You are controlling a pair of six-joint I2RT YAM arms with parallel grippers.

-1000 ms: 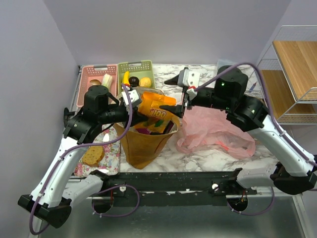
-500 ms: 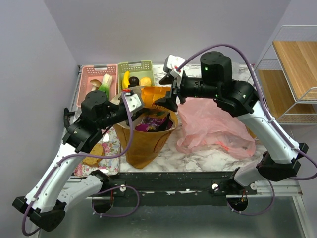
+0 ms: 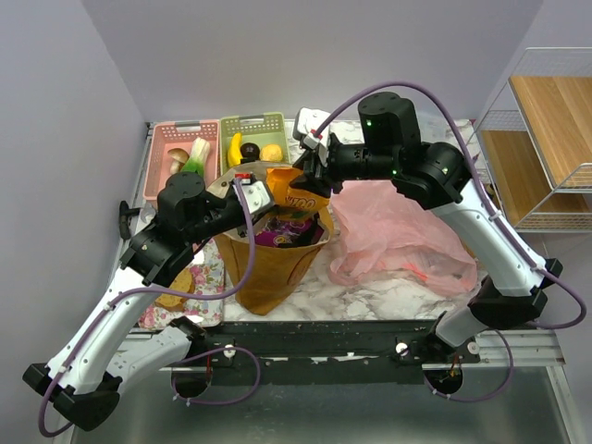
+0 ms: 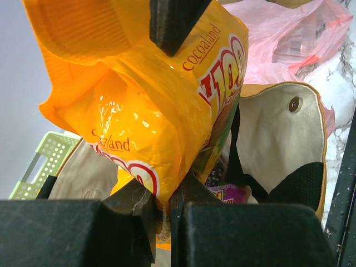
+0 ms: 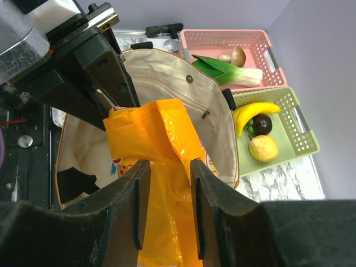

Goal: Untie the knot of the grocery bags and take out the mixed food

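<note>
The packet (image 3: 301, 190) hangs over the tote's (image 3: 273, 273) mouth, centre of the top view; the left end effector (image 4: 167, 203) pinches its lower corner; the right end effector (image 5: 166, 169) straddles its upper end, though whether it presses yet I cannot tell; the packet's long axis runs between the two.

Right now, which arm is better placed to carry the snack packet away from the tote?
Likely right. The right gripper sits above, jaws either side of the packet near its top, clear of the tote. The left gripper is shut on its bottom corner, low at the tote's mouth.
</note>
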